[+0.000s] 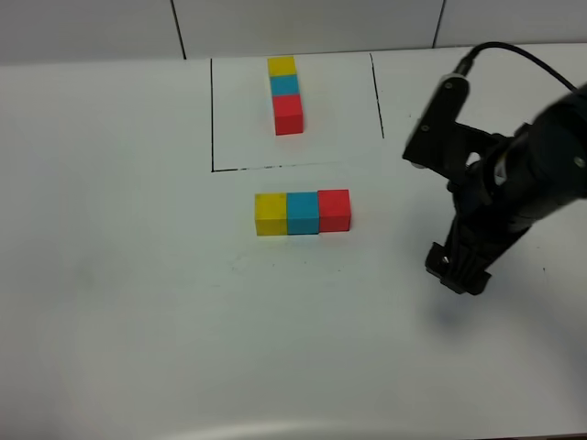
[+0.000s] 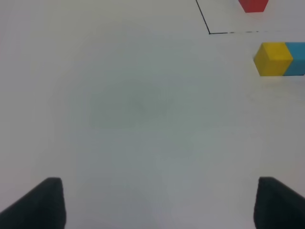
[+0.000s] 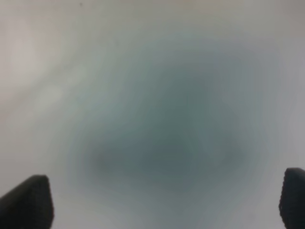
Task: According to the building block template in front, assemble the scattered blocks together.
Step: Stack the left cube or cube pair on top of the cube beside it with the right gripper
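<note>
One building block template [image 1: 285,94] of three cubes. Three blocks side by side: one yellow block [image 1: 271,214], one cyan-blue block [image 1: 302,213], one red block [image 1: 334,210]. One black outline [image 1: 213,115]. One robot arm [image 1: 514,183] overhead. Apparently two dark fingertips [image 2: 35,202] per wrist view, the right view blurred.

Our right arm [image 1: 527,179] comes in over the right edge of the counter [image 1: 138,321] and bends down. The right gripper [image 1: 456,268] sits close above the surface, fingers spread wide. Our left gripper [image 2: 159,202] hangs over the counter, fingers equally wide apart.
</note>
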Controlling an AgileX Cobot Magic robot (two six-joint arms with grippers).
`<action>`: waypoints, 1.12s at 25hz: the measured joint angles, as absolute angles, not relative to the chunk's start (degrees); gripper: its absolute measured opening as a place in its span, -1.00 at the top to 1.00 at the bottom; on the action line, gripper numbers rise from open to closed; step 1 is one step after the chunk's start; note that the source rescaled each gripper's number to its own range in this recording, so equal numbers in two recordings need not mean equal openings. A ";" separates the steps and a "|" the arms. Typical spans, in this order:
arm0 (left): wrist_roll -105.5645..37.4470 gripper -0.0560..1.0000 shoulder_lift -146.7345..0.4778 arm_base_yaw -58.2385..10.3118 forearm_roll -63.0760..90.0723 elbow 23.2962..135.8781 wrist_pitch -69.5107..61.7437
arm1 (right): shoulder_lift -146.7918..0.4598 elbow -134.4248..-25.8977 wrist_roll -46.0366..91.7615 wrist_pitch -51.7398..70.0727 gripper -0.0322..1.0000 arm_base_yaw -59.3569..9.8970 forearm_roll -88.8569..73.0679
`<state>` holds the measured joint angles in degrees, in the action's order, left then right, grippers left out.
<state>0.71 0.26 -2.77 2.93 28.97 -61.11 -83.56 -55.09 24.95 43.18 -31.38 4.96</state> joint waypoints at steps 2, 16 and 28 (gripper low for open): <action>0.71 -0.70 0.26 -2.77 2.93 28.97 -61.11 | -78.36 -51.58 20.39 41.96 -0.85 -31.26 5.14; 0.71 -0.70 0.26 -2.77 2.93 28.97 -61.11 | -68.38 -45.60 5.56 38.11 -0.84 -31.25 12.57; 0.71 -0.70 0.26 -2.77 2.93 28.97 -61.11 | -88.69 -56.80 22.44 39.65 -0.83 -33.55 12.70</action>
<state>0.71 0.26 -2.77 2.93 28.97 -61.11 -88.69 -56.80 22.44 39.65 -33.55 12.70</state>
